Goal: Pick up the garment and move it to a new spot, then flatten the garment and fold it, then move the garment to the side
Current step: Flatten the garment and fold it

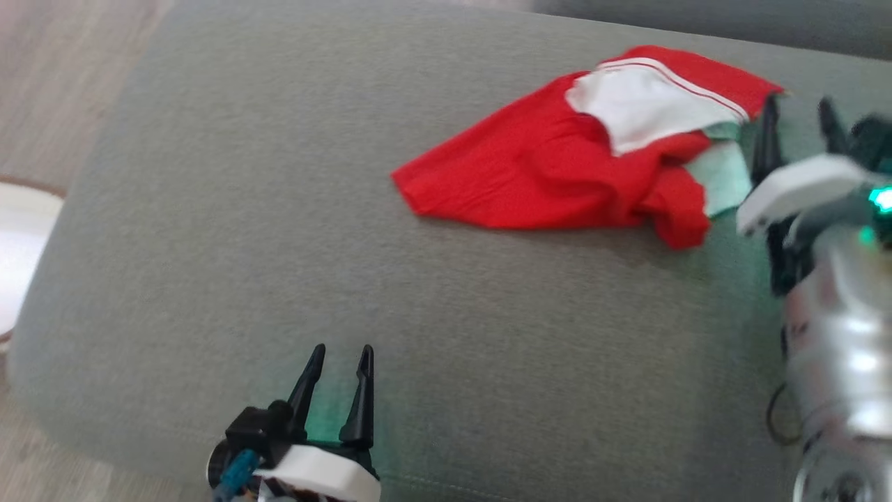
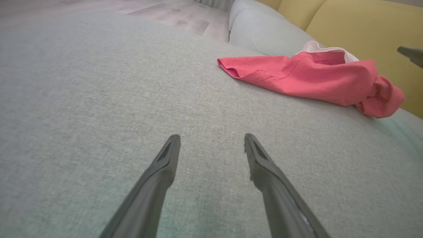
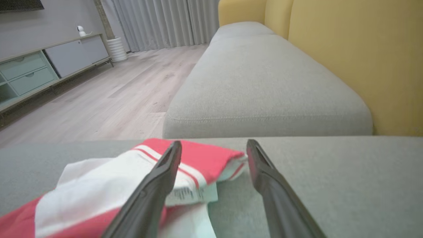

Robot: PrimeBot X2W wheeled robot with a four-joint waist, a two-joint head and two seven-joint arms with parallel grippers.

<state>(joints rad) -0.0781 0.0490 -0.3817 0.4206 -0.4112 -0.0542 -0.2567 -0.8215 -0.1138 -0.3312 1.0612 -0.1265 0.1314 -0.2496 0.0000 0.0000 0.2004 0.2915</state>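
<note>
The garment is red with a white lining and a striped band. It lies crumpled on the grey cushion, toward the far right. In the left wrist view the garment rests ahead and to the right. My right gripper stands open just right of the garment's banded edge, holding nothing. In the right wrist view its fingers spread over the garment's white and red corner, with a label showing. My left gripper stays open near the cushion's front edge, well clear of the cloth; its fingers hover over bare fabric.
A second grey seat cushion continues beyond the garment, with a yellow backrest along one side. Wooden floor lies past the cushion's edge, and a low cabinet stands against the wall. A white round object sits at the far left.
</note>
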